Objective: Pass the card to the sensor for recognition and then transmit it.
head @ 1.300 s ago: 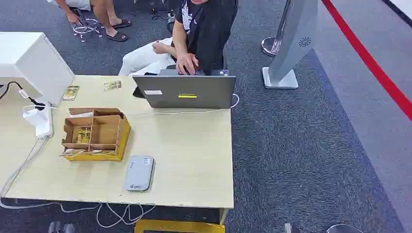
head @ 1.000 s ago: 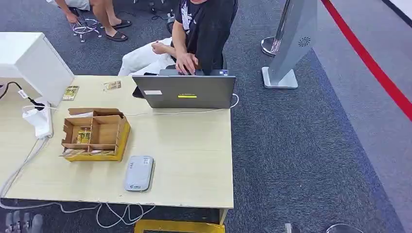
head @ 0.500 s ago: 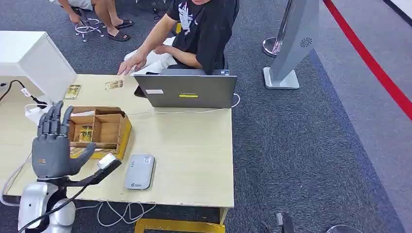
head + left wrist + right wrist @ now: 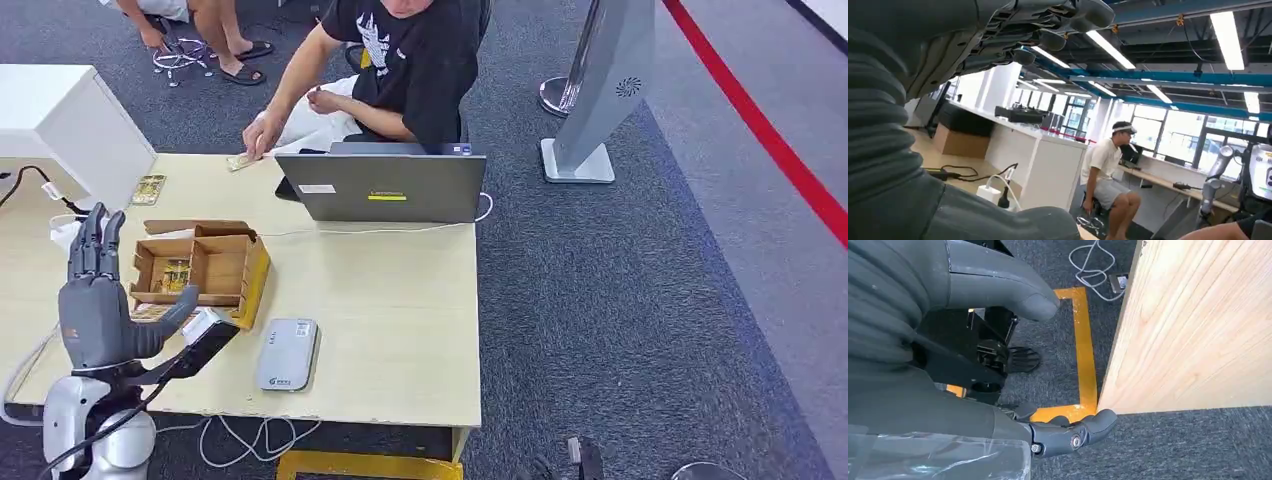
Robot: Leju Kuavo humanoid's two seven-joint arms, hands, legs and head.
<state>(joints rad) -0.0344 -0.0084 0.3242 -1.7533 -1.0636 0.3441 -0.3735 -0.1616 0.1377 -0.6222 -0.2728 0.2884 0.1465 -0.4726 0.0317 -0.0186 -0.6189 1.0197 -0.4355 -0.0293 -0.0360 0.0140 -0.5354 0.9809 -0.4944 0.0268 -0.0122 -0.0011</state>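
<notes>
The left hand [image 4: 97,310] is raised over the near left part of the wooden surface [image 4: 390,300], its fingers [image 4: 95,240] straight, apart and pointing up, holding nothing. It stands just in front of the compartmented cardboard box [image 4: 200,272], which holds a card [image 4: 172,275] in one of its compartments. The grey card sensor [image 4: 286,355] lies flat just right of the hand, near the box's front corner. Behind the box stands a grey laptop [image 4: 385,186]; a seated person's hand [image 4: 258,135] touches another card [image 4: 238,161] left of the laptop. The right hand [image 4: 998,365] hangs below the surface's edge over the carpet, fingers loosely apart and empty.
</notes>
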